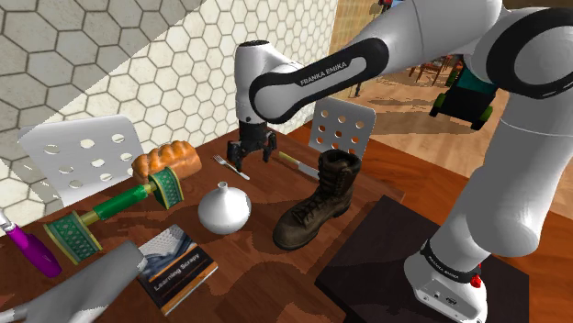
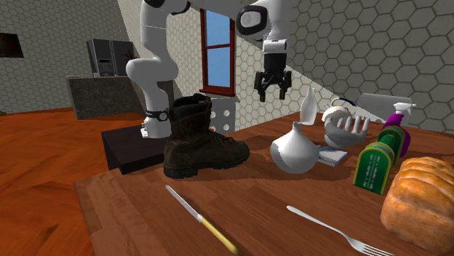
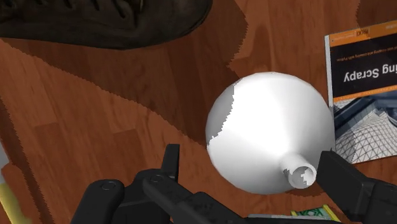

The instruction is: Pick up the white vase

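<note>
The white vase (image 1: 224, 208) stands upright on the wooden table (image 1: 266, 197), round-bodied with a short narrow neck. It sits between a brown boot (image 1: 319, 204) and a book (image 1: 174, 261). My black gripper (image 1: 254, 158) hangs open in the air above the vase, apart from it. From the second exterior view the gripper (image 2: 271, 93) is well above the vase (image 2: 295, 149). In the wrist view the vase (image 3: 270, 137) lies below the open gripper (image 3: 254, 172), its neck closer to one finger (image 3: 343, 181) than to the other. Nothing is held.
Around the vase lie a green dumbbell (image 1: 115, 209), a bread loaf (image 1: 167, 161), a fork (image 1: 230, 166), a knife (image 1: 296, 163) and a purple spray bottle (image 1: 28, 243). Two white perforated chairs (image 1: 83, 156) (image 1: 342, 127) stand against the table's far edge. My dark stand (image 1: 386, 261) adjoins the table.
</note>
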Controlling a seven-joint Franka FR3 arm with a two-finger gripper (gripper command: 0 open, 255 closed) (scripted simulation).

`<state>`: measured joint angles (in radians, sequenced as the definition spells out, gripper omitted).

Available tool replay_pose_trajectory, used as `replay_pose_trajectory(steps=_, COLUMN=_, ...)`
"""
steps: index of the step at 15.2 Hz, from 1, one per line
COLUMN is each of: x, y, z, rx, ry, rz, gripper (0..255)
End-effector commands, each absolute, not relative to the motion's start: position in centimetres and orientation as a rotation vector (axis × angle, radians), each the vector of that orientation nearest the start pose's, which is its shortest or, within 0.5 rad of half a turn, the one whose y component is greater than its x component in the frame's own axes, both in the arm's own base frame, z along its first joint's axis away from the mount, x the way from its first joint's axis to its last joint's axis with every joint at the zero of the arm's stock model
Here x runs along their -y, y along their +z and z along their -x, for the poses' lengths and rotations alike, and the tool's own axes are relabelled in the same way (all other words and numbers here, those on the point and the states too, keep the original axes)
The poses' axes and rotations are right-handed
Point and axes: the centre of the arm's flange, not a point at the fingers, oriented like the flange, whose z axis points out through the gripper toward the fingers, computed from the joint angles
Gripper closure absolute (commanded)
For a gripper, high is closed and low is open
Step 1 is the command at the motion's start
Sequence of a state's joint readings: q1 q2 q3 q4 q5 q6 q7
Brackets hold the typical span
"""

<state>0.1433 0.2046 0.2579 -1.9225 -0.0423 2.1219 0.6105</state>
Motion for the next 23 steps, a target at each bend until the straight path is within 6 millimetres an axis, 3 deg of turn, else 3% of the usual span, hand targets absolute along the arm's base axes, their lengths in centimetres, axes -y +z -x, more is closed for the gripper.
replay_pose_trajectory(steps=1, x=-24.5, y=37.6, z=-57.4, rx=-0.305, ry=0.014, rz=3.113, gripper=0)
replay_pose_trajectory(steps=8, x=-29.7, y=33.0, z=-63.0, rx=-0.316, ry=0.031, rz=3.117, gripper=0)
replay_pose_trajectory(steps=17, x=-29.7, y=29.0, z=-63.0, rx=-0.316, ry=0.031, rz=3.117, gripper=0)
replay_pose_trajectory(steps=18, x=-29.7, y=29.1, z=-63.0, rx=-0.316, ry=0.031, rz=3.117, gripper=255)
replay_pose_trajectory(steps=23, x=-29.7, y=29.0, z=-63.0, rx=-0.316, ry=0.031, rz=3.117, gripper=255)
